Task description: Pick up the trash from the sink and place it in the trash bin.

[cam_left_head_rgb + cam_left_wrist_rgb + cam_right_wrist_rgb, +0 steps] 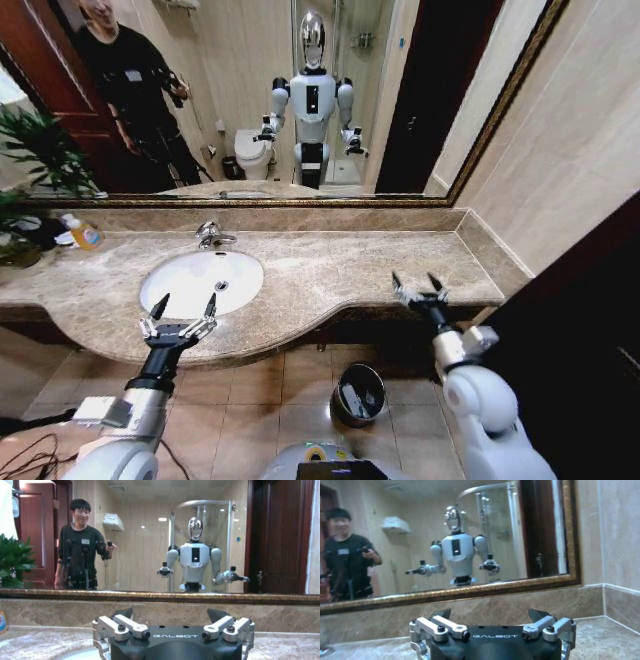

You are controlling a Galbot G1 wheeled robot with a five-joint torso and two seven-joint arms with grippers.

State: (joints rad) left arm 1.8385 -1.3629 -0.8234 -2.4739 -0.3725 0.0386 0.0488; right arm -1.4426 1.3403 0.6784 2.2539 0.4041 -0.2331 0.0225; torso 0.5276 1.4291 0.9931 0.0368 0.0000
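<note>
"GALBOT" on left gripper point(171, 618); same on right gripper point(490, 618); jaws apart.

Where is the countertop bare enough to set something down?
Bare marble runs from the sink to the right wall, where the open right gripper hovers. The far-left corner is crowded: soap bottle and plant.

The brown stone desk point(340, 270) has a white sink point(185, 285) set into it. A soap bottle point(83, 233) stands at its far left. The trash bin point(358, 393) sits on the tiled floor point(250, 395).
</note>
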